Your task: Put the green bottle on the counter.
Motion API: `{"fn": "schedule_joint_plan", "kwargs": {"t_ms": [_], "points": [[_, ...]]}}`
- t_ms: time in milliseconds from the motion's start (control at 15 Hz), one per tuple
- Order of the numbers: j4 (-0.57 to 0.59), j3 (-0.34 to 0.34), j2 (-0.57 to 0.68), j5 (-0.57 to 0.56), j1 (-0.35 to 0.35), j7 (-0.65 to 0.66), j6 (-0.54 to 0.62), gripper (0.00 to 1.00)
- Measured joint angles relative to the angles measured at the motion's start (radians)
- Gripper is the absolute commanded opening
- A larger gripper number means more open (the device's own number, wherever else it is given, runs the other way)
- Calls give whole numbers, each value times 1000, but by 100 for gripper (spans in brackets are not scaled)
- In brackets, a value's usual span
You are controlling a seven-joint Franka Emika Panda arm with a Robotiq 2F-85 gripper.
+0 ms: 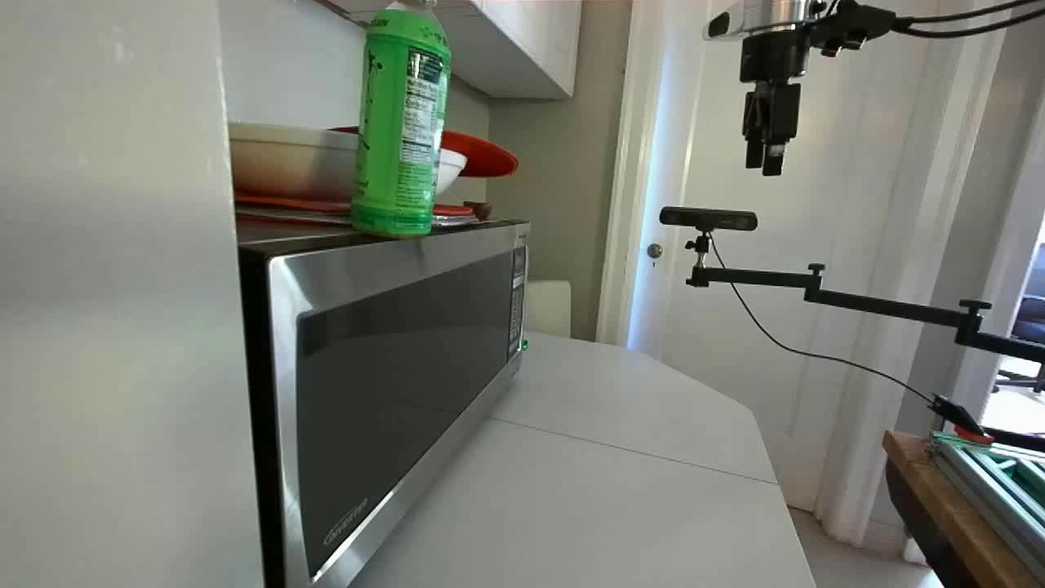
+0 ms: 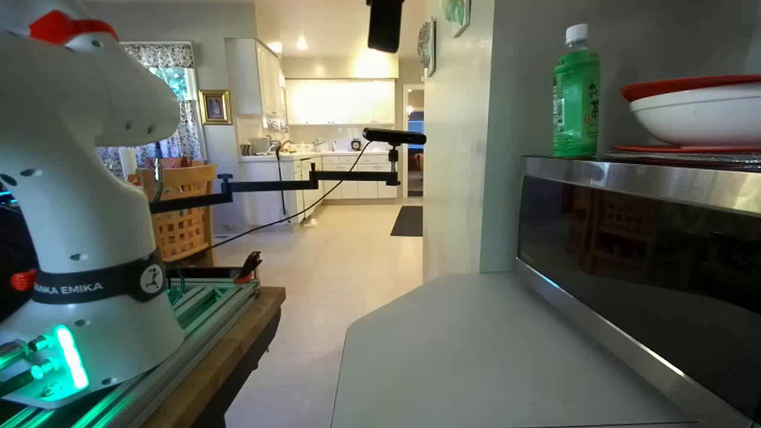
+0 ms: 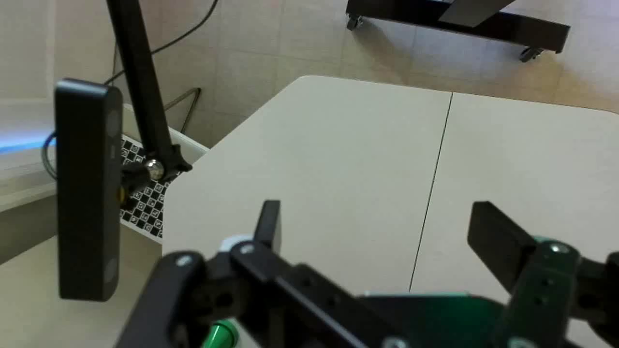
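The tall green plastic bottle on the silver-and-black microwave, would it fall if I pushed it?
The green plastic bottle looks tall and narrow, so a high push could tip it. It might even drop off, standing near the front edge of the silver-and-black microwave. Its sides look smooth, so it may be slippery.

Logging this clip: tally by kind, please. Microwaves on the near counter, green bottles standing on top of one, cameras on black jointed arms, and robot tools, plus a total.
Microwave: 1
Green bottle: 1
Door-side camera and kitchen-side camera: 2
Tool: 1
Total: 5
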Motion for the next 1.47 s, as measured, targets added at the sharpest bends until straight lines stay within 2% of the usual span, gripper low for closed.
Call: {"fn": "schedule_joint_plan", "kwargs": {"t_ms": [600, 800, 1200, 1467], "points": [[5, 0, 0, 6, 7, -1, 2, 100], [43, 6, 0, 45, 52, -2, 14, 100], [168, 63, 11, 176, 184, -8, 36, 100], [214, 69, 60, 244, 225, -42, 74, 100]]}}
